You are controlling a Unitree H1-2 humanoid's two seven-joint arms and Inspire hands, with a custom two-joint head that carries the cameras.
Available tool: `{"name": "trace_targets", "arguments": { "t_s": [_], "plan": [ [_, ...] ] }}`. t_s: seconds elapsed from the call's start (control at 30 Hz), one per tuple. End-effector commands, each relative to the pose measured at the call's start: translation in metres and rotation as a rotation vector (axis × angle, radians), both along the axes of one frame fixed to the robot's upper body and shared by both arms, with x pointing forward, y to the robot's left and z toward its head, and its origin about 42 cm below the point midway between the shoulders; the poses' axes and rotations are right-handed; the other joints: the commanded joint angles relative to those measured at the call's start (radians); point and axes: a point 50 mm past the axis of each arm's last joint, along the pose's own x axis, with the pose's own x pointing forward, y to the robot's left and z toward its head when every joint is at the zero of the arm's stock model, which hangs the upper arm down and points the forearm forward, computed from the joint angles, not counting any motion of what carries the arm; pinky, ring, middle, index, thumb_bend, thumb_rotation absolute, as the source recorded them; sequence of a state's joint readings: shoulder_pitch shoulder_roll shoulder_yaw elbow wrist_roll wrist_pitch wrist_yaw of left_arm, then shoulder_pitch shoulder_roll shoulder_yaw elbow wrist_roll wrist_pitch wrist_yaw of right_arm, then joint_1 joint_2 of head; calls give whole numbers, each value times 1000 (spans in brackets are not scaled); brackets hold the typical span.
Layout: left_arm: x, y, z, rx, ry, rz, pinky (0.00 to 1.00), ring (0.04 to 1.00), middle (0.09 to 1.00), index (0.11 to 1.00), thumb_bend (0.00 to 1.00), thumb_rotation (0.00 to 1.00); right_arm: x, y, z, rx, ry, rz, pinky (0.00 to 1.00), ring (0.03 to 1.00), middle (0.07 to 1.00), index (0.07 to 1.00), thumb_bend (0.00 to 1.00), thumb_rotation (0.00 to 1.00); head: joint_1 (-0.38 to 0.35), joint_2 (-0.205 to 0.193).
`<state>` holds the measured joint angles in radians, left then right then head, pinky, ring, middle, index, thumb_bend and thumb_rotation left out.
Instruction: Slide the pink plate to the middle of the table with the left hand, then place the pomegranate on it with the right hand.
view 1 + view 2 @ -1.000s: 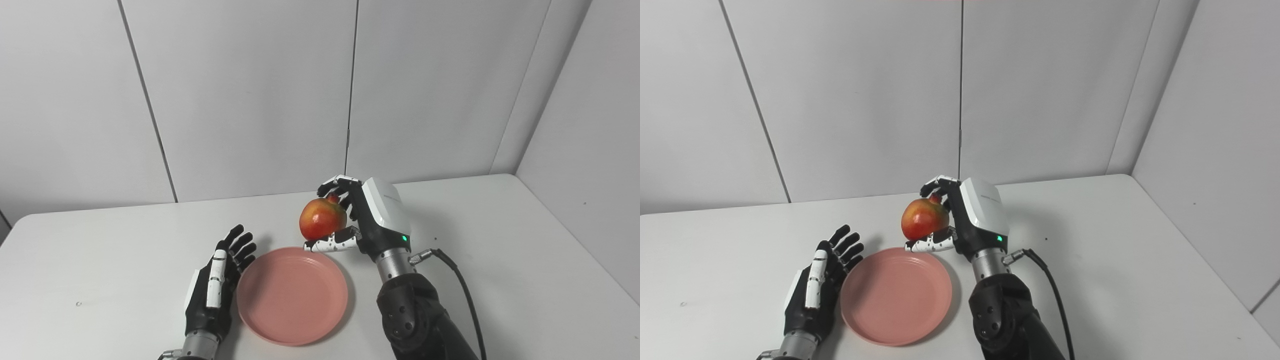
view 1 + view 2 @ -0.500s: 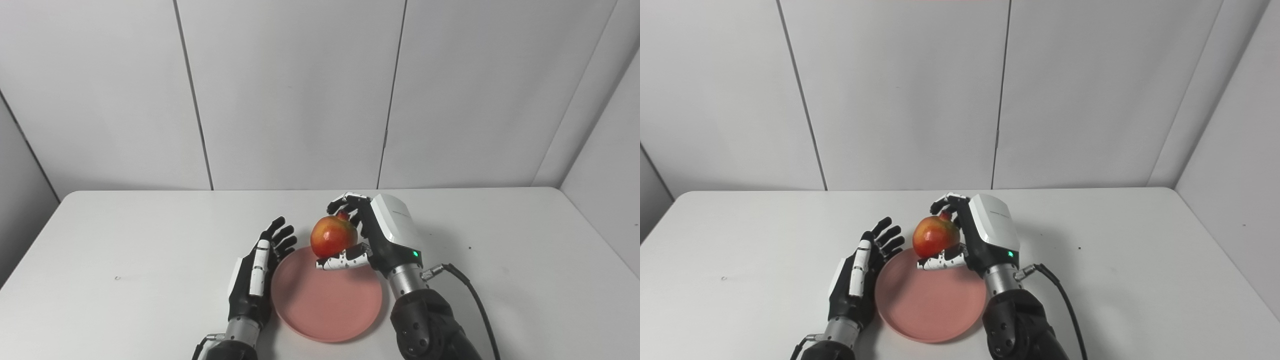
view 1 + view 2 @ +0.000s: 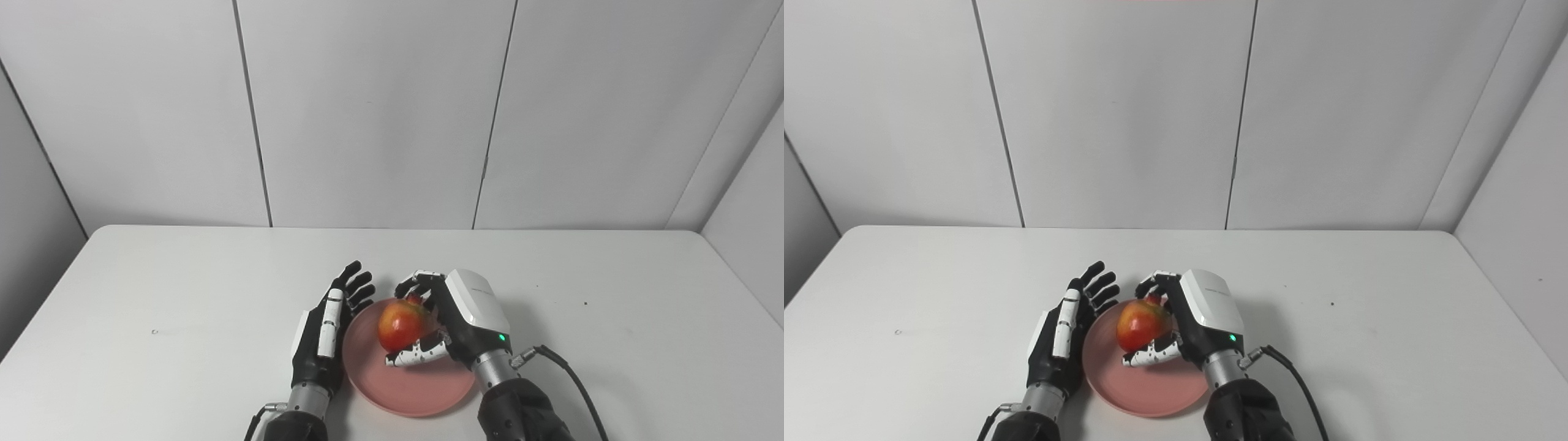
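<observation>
A white table (image 3: 153,294) is sitting against pale grey panelled walls (image 3: 367,110) rising at 12 o'clock.

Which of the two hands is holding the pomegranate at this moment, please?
The right hand, its fingers closed around the pomegranate above the pink plate. The left hand holds nothing, its fingers spread beside the plate.

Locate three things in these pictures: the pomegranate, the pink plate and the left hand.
pomegranate (image 3: 401,324), left eye view, its front skin.
pink plate (image 3: 411,392), left eye view, bare near floor.
left hand (image 3: 1056,343), right eye view, its back.
</observation>
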<state>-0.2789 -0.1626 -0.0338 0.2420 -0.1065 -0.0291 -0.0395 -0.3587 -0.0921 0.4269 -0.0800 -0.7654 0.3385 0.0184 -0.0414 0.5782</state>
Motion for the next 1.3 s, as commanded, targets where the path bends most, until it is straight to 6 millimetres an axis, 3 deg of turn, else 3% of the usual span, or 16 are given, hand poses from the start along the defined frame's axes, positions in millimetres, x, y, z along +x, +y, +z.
{"name": "trace_targets", "arguments": {
  "t_s": [0.0, 0.27, 0.73, 0.87, 0.9, 0.93, 0.97, 1.0, 1.17, 1.27],
  "plan": [
    [-6, -3, -11, 0, 58, 10, 832, 847, 859, 852, 398, 1000, 0, 3, 12, 7, -71, 40, 296, 360, 490, 559, 507, 0, 1, 0],
    [-6, -2, -11, -3, 59, 14, 837, 847, 854, 846, 402, 1000, -2, 3, 0, -33, -44, 45, 273, 348, 478, 564, 506, 0, -8, 9],
    [-6, 0, -9, -6, 55, 13, 831, 846, 854, 844, 402, 1000, -8, 5, 0, -90, -49, 57, 300, 364, 491, 574, 506, 0, -22, 14],
    [-6, 1, -9, 5, 59, 10, 851, 849, 856, 849, 411, 1000, -9, 6, 3, -114, -37, 57, 253, 375, 491, 501, 526, 2, -23, 15],
    [-6, 1, -9, 4, 60, 11, 855, 851, 856, 849, 411, 1000, -9, 6, 4, -121, -30, 57, 273, 399, 489, 600, 546, 1, -23, 15],
    [-6, 1, -9, 2, 60, 11, 852, 852, 856, 848, 410, 1000, -10, 5, 5, -127, -19, 61, 315, 449, 553, 673, 716, 92, -23, 14],
    [-6, 1, -9, -1, 60, 11, 846, 853, 856, 847, 407, 1000, -10, 4, 6, -129, -6, 68, 374, 514, 619, 713, 778, 139, -24, 14],
    [-5, 1, -9, -5, 59, 11, 842, 856, 859, 848, 403, 1000, -10, 4, 7, -130, 8, 76, 505, 643, 732, 767, 834, 187, -24, 14],
    [-5, 1, -9, -8, 58, 16, 839, 856, 859, 848, 399, 1000, -11, -2, 14, -125, 110, 133, 710, 820, 881, 890, 921, 300, -24, 12],
    [-5, 2, -9, -8, 60, 17, 839, 857, 858, 849, 394, 1000, -12, -5, 17, -130, 135, 143, 765, 863, 921, 946, 972, 373, -24, 11]
  ]
}}
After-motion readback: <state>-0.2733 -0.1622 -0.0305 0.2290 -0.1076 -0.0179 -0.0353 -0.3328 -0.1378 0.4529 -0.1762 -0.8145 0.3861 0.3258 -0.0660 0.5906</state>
